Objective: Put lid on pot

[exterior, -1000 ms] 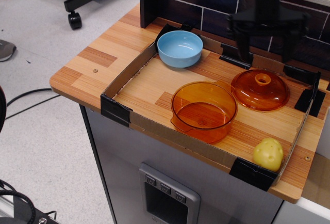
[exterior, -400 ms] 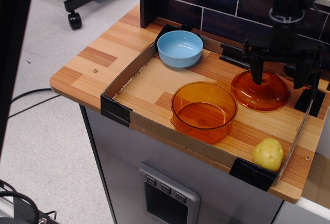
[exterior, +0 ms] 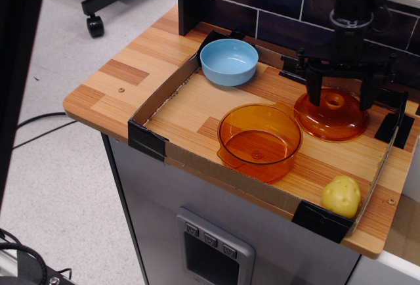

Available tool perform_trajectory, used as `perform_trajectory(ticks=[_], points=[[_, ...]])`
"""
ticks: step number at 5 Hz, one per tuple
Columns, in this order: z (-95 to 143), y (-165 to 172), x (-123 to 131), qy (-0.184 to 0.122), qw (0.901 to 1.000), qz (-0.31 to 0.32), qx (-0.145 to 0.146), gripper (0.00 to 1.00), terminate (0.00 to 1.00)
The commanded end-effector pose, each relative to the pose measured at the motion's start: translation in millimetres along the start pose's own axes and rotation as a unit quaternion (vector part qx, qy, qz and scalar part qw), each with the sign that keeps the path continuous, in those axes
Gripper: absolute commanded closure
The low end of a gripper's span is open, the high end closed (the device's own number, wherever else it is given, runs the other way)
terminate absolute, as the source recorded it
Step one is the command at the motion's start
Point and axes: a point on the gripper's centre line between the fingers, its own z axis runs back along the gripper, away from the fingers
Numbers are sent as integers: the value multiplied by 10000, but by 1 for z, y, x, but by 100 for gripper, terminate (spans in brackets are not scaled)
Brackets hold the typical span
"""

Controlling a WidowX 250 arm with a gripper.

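Straddling the lid (exterior: 331,115), tool (exterior: 341,98) spread.

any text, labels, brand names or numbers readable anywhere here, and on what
None can be read.
The lid, pot, blue bowl and yellow potato-like object carry no visible print.
The gripper shows no readable marking.
The grey panel below the counter has three small buttons; any symbols on them are too small to read.

Bright, even light from above; soft shadows fall on the striped wooden bench (exterior: 177,111). The view is fairly sharp, with faint glare on the translucent orange plastic pot (exterior: 259,142).
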Motion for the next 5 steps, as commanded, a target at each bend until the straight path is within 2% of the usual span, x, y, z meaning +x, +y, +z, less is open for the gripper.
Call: perform_trajectory(ticks=[1,2,4,5], points=[[13,1,3,-186,9998,-8,16,0,0],[8,-2,-3,-206,9998,-12,63,100,0],[18,-6,-3,-250,9996,36,112,100,0],[31,-15,1,-257,9997,54,0,100,0]])
